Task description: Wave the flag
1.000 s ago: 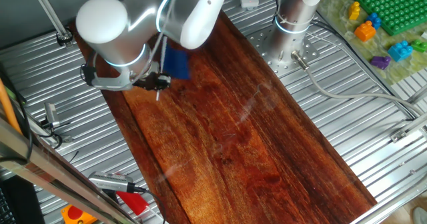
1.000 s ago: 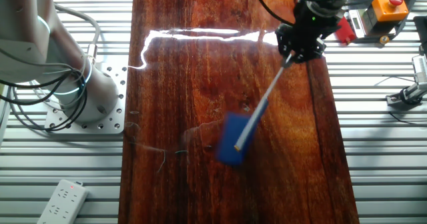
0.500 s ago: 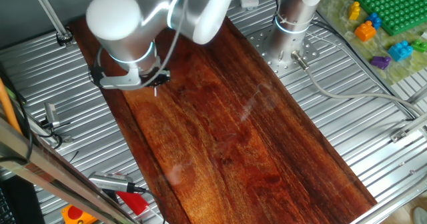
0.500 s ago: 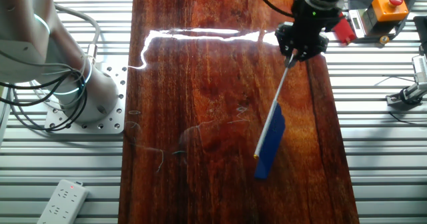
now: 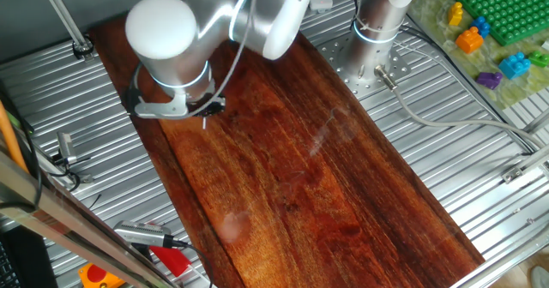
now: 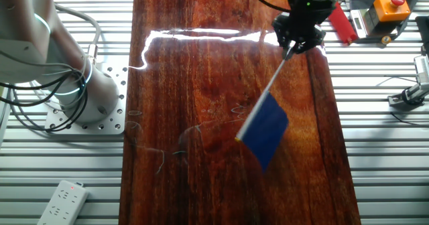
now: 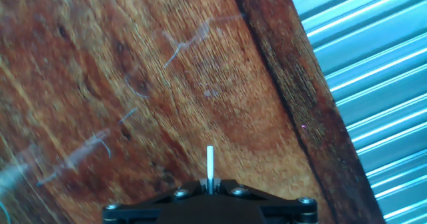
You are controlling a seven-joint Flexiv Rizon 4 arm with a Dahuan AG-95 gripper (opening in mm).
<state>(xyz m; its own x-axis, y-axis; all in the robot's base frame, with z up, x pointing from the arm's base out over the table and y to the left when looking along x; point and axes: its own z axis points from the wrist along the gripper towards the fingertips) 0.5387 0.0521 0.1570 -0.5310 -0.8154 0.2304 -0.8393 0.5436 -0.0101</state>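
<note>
Black two-finger gripper (image 6: 295,43) sits over the far right part of the dark reddish-brown wooden desk (image 6: 194,104), close to its right edge, in the other fixed view. Fingers (image 7: 230,187) are clamped together on the thin white stick (image 6: 267,91) of the small dark blue rectangular flag (image 6: 265,129). The stick slants from the gripper down-left across the wood grain in that view; the blue cloth hangs at its free end, spread broadside to the camera, above the middle-right of the desk.

Hand view: only a short white stub of the stick (image 7: 210,165) pokes out beyond the black finger block, with wood grain behind it and ribbed silver metal surface (image 7: 373,77) to the right. Cloth not in sight here.

One fixed view: silver-white arm (image 5: 171,44) bends over the upper left corner of the desk (image 5: 309,177), covering the flag; gripper (image 5: 204,112) partly seen beneath the wrist.

Off the desk: white power strip (image 6: 62,199) at lower left, orange box with red button (image 6: 391,8) at upper right, green building-brick plate (image 5: 497,5) with coloured bricks.
</note>
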